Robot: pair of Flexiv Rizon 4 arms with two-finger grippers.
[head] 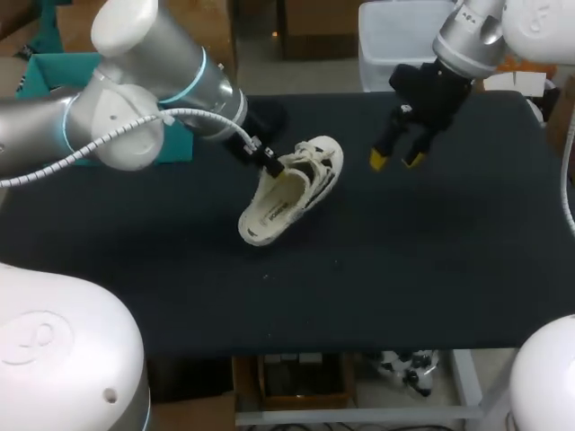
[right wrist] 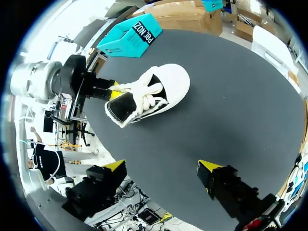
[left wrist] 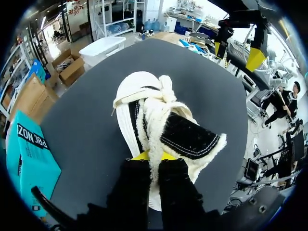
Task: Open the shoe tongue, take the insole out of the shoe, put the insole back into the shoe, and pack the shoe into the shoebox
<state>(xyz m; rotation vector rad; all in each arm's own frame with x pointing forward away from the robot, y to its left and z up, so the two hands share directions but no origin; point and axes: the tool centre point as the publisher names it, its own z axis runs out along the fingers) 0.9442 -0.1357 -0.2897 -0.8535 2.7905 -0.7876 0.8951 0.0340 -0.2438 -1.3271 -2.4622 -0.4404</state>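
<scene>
- Our left gripper (left wrist: 150, 157) is pressed together on the shoe (head: 289, 190). A strip of the fleecy edge at the shoe's opening sits between its two yellow tips. We cannot tell if this strip belongs to the tongue or to the collar.
- The shoe is above the middle of the table (head: 431, 269), tilted on its side. Its lower end is clear of the dark surface.
- The shoe's black side panel is just beside the left fingers.
- Our right gripper (head: 398, 160) hangs above the table, well apart from the shoe. Its fingers are spread and nothing is between them.
- The teal shoebox (head: 45, 72) stands at the far left of the table, behind our left arm.
- We judge that the tongue is open and packing the shoe into the shoebox comes next. We can see the insole clearly.
- The pinch holds only soft, thin material. A strong pull on the shoe may drag the fleece out of the tips, and the shoe would fall flat.
- The shoe has no support below. A push from the right fingers may turn it around the grasp, so the opening faces away.
- The laces lie near the opening, so the right fingers may catch them.
- If the tongue drops back, it would cover the opening.
</scene>
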